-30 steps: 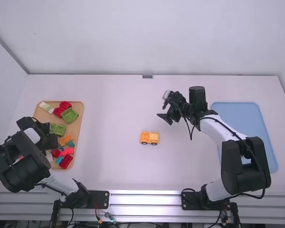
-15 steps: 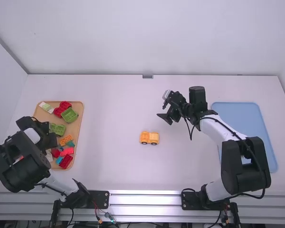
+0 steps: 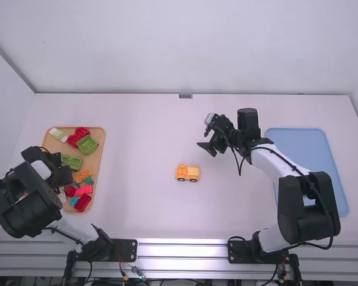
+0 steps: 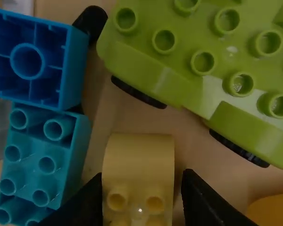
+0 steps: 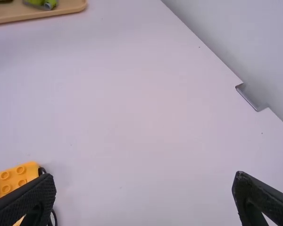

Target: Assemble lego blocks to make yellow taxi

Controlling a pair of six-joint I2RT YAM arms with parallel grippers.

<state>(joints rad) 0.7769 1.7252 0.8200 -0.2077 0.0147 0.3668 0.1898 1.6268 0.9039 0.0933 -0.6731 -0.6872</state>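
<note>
We are looking at a robotics lab, or a test station much like one. In the high view, two robot arms, the left arm (image 3: pixel 25 202) and the right arm (image 3: pixel 307 202), stand on black plates (image 3: pixel 241 251) along a metal rail (image 3: pixel 182 250) at the bottom of the frame. We see loose wires (image 3: pixel 123 271) at bottom left. Plain white walls (image 3: pixel 185 47) close in the white table (image 3: pixel 137 220), where we find toy blocks (image 3: pixel 87 144) in a tan tray (image 3: pixel 100 156) at left and a blue tray (image 3: pixel 322 149) at right.
</note>
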